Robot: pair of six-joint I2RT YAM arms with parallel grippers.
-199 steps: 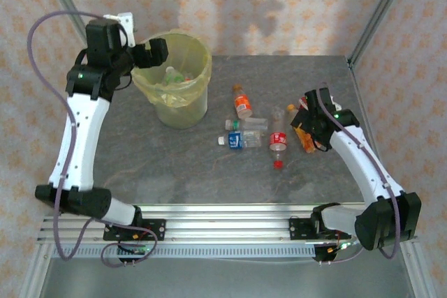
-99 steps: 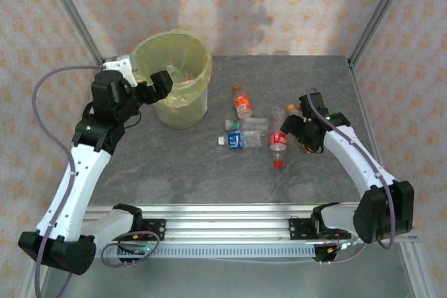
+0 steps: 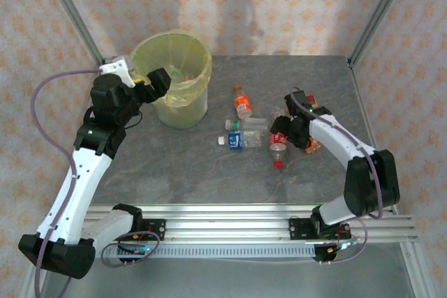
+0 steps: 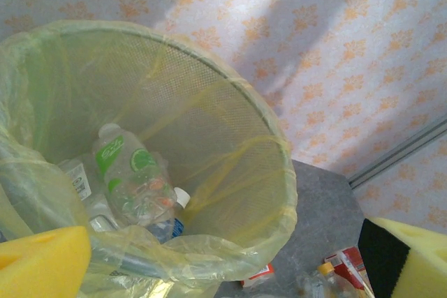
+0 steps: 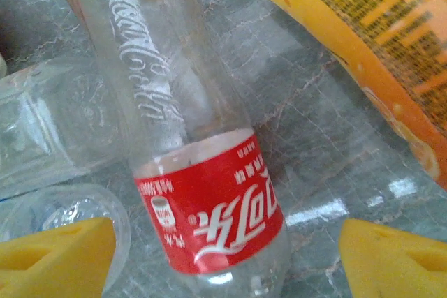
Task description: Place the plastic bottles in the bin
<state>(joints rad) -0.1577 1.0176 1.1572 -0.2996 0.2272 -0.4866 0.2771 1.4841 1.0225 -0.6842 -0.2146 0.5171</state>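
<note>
Bottles crowd the right half of the grey table (image 3: 174, 172). My right pincer (image 3: 284, 128) hangs low there over a red-labelled Coca-Cola bottle (image 5: 209, 221). Its yellow pads (image 5: 49, 256) are parted, one on each side of the bottle, with bare stone showing in both gaps, so I grip nothing.

Just right of that bottle lies a yellow-orange labelled bottle (image 5: 363, 40), close under my right wrist. To the left sit a blue-labelled bottle (image 3: 237, 139) and a clear crushed one (image 3: 253, 124), side by side. An orange-capped bottle (image 3: 242, 102) lies a little apart on their far side. Near and left of this cluster the tabletop runs open to the metal rail (image 3: 223, 218). The table's right edge lies near my right forearm.

Toward the far left corner stands the bin (image 3: 183, 106), lined with a yellow-green bag. My left pincer (image 3: 155, 80) hovers at its near-left rim, fingers spread wide and holding nothing. Inside the bin lie a green-labelled bottle (image 4: 129, 172) and other clear ones.
</note>
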